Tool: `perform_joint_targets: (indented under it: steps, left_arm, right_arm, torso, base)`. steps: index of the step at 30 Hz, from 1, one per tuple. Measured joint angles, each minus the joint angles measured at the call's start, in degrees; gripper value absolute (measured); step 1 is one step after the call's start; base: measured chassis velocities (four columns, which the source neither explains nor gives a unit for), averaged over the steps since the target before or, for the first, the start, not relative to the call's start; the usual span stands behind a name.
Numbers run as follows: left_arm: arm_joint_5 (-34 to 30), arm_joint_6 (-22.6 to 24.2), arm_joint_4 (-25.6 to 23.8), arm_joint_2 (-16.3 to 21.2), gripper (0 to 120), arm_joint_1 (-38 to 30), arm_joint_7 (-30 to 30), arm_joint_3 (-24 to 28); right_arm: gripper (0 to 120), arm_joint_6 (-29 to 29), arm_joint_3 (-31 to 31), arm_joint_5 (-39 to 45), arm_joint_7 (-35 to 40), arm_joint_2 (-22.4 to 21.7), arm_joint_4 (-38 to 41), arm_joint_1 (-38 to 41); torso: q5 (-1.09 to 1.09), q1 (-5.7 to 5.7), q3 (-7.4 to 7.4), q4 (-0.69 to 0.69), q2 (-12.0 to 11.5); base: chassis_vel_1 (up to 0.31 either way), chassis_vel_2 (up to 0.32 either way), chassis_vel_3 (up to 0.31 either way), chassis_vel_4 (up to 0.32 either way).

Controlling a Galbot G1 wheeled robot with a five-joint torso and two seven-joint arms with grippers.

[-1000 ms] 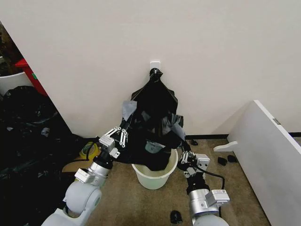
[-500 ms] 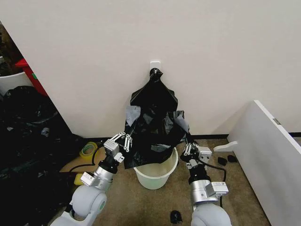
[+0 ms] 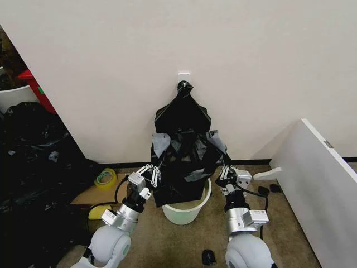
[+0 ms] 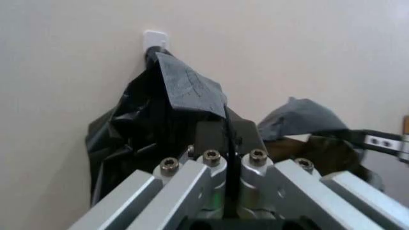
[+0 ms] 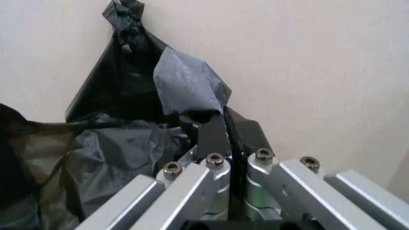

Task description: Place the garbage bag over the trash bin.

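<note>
Head view: both grippers pinch the garbage bag (image 3: 181, 167), stretched between them over the trash bin (image 3: 184, 211) on brown floor (image 3: 162, 245). Left gripper (image 3: 153, 174) and right gripper (image 3: 223, 174) face a white wall (image 3: 251, 72), its hook (image 3: 183, 77) above.

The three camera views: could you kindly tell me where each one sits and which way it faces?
Head view: high up, looking forward and down at the garbage bag over the trash bin; both arms show.
Left wrist view: behind the left gripper, facing the wall; gripper shut on the garbage bag.
Right wrist view: behind the right gripper, likewise shut on the bag.
Shared: the black bundle on the white hook.
</note>
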Motion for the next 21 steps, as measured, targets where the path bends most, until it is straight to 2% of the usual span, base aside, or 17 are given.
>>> perform_joint_targets:
  steps: [11, 15, 19, 21]
  left_arm:
    - [2.7, -2.8, 6.0, -1.2, 0, 0.6, 2.1, 0.5]
    - [5.0, -2.8, 8.1, -1.4, 0, 0.9, 0.1, 0.6]
    - [9.1, -1.4, 9.5, -1.4, 0, 1.7, -5.8, 0.8]
    - [9.3, -1.0, 9.5, -1.4, 0, 1.9, -6.6, 0.8]
  right_arm:
    - [0, 1.2, 0.3, -1.0, 0.2, -0.3, -3.7, 0.7]
    - [0, 0.8, -1.2, -3.6, 0.8, -0.6, -5.0, -0.4]
    - [0, -1.9, -3.5, -5.9, 2.3, -2.3, -5.9, -2.4]
    - [0, -2.6, -3.7, -5.9, 2.6, -2.6, -5.9, -2.6]
  torso:
    - [0.00, 0.00, 0.00, 0.00, 0.0]
    - [0.00, 0.00, 0.00, 0.00, 0.0]
    - [0.00, 0.00, 0.00, 0.00, 0.0]
    - [0.00, 0.00, 0.00, 0.00, 0.0]
  base:
    - [0.000, 0.000, 0.000, 0.000]
    - [0.000, 0.000, 0.000, 0.000]
    - [0.000, 0.000, 0.000, 0.000]
    - [0.000, 0.000, 0.000, 0.000]
